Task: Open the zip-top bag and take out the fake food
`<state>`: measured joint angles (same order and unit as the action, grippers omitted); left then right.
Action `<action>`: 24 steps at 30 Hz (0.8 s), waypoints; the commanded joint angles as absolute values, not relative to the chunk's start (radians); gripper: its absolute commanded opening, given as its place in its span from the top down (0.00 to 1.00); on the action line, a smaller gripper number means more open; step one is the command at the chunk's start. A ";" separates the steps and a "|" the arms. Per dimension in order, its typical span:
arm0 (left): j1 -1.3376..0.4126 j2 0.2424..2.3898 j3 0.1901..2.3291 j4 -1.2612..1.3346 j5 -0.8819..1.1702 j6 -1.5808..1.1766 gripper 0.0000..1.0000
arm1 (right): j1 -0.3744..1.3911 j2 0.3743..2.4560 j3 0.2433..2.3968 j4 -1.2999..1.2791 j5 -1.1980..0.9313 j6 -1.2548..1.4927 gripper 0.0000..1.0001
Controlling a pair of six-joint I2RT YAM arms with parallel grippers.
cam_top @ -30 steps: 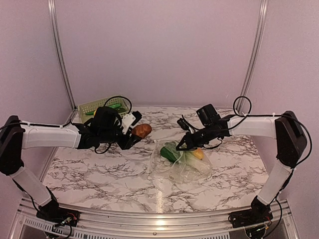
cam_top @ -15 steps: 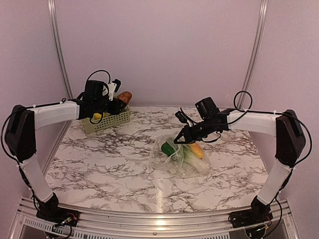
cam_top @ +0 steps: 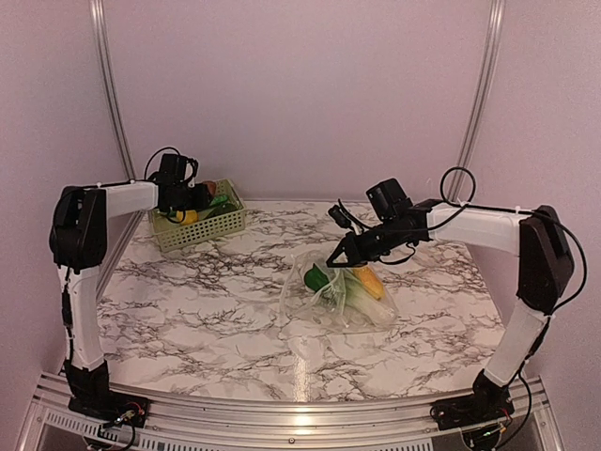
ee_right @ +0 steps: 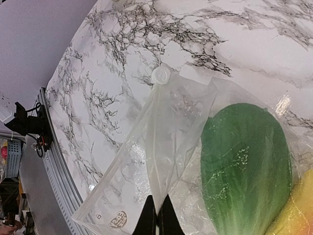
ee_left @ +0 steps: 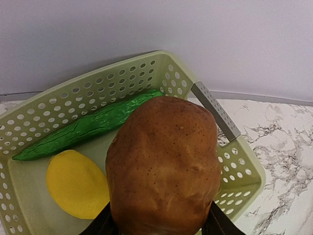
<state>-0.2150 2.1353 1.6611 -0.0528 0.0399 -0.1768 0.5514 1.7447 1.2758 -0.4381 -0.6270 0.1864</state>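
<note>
Left pincer (ee_left: 159,226): gripped a brown potato (ee_left: 164,166), held over the green basket (ee_left: 73,98), which contained a yellow piece (ee_left: 76,183) and a long green piece (ee_left: 88,128). Right pincer (ee_right: 157,215): closed, pinching the film of the zip-top bag (ee_right: 171,122), which lay on the marbled surface (cam_top: 188,310) with green and yellow fake food (ee_right: 244,161) inside.

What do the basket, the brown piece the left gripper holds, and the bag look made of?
The basket: rigid light green plastic, matte, moulded with rows of holes. The brown food piece: probably hard plastic, slight sheen, speckled dimpled skin. The zip-top bag: thin clear plastic film, glossy and wrinkled, green food showing through.
</note>
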 commanded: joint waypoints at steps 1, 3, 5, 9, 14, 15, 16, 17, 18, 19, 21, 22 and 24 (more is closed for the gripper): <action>-0.199 2.212 1.758 -0.144 0.042 -0.241 0.54 | 0.548 1.769 1.335 -0.467 -0.639 0.166 1.00; -0.192 2.243 1.793 -0.167 0.051 -0.257 0.53 | 0.549 1.772 1.343 -0.469 -0.644 0.163 1.00; -0.186 2.263 1.806 -0.169 0.054 -0.273 0.50 | 0.548 1.773 1.351 -0.473 -0.646 0.163 1.00; -0.174 2.282 1.822 -0.182 0.070 -0.300 0.38 | 0.548 1.779 1.360 -0.483 -0.645 0.160 1.00; -0.173 2.226 1.802 -0.172 0.103 -0.306 0.27 | 0.548 1.779 1.370 -0.488 -0.647 0.160 1.00; -0.173 2.202 1.782 -0.160 0.113 -0.312 0.25 | 0.549 1.780 1.373 -0.486 -0.647 0.162 1.00; -0.175 2.175 1.753 -0.140 0.128 -0.325 0.23 | 0.549 1.782 1.377 -0.485 -0.647 0.165 1.00; -0.175 2.139 1.716 -0.116 0.144 -0.341 0.23 | 0.549 1.784 1.380 -0.483 -0.649 0.167 1.00; -0.177 2.106 1.665 -0.083 0.163 -0.368 0.23 | 0.549 1.786 1.385 -0.481 -0.651 0.171 1.00; -0.182 2.062 1.612 -0.045 0.178 -0.391 0.23 | 0.549 1.790 1.391 -0.480 -0.654 0.176 1.00; -0.195 1.983 1.486 0.035 0.210 -0.430 0.23 | 0.548 1.794 1.396 -0.466 -0.662 0.190 1.00; -0.204 1.943 1.426 0.066 0.223 -0.447 0.23 | 0.549 1.795 1.399 -0.460 -0.666 0.196 1.00; -0.231 1.867 1.289 0.118 0.243 -0.483 0.23 | 0.550 1.802 1.405 -0.448 -0.673 0.210 1.00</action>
